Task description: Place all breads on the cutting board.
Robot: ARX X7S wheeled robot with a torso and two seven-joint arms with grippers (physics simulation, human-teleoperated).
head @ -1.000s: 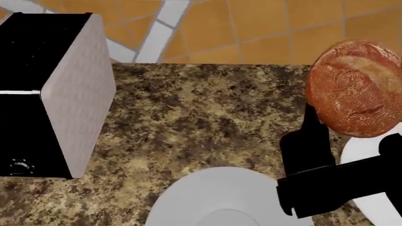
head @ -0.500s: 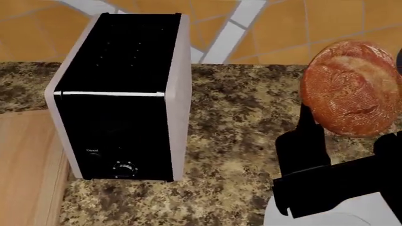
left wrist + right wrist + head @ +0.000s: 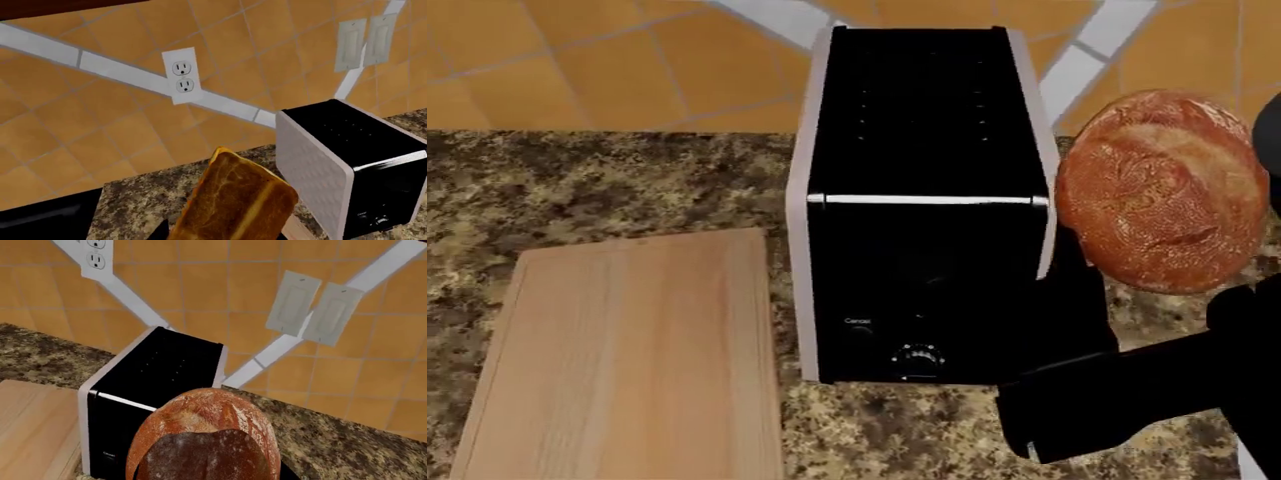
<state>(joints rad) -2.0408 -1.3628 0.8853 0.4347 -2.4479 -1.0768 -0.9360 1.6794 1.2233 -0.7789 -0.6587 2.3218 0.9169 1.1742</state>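
My right gripper (image 3: 1121,300) is shut on the round reddish-brown boule (image 3: 1161,190) and holds it up in the air to the right of the black toaster; the boule fills the near part of the right wrist view (image 3: 203,437). My left gripper is shut on the golden-orange slice of bread (image 3: 237,202), seen only in the left wrist view, held above the counter; its fingers are mostly hidden behind the slice. The pale wood cutting board (image 3: 627,360) lies flat and bare on the counter left of the toaster, and shows in the right wrist view (image 3: 33,425).
The black toaster (image 3: 921,200) with white sides stands between the board and the boule, against the orange tiled wall. The speckled granite counter (image 3: 587,180) surrounds both. A wall outlet (image 3: 180,76) and light switches (image 3: 313,307) are on the wall.
The head view has swung left: the toaster has shifted from the left side toward the centre-right, the cutting board has come fully into view, and the white plate has left the view. The boule stays in the right gripper.
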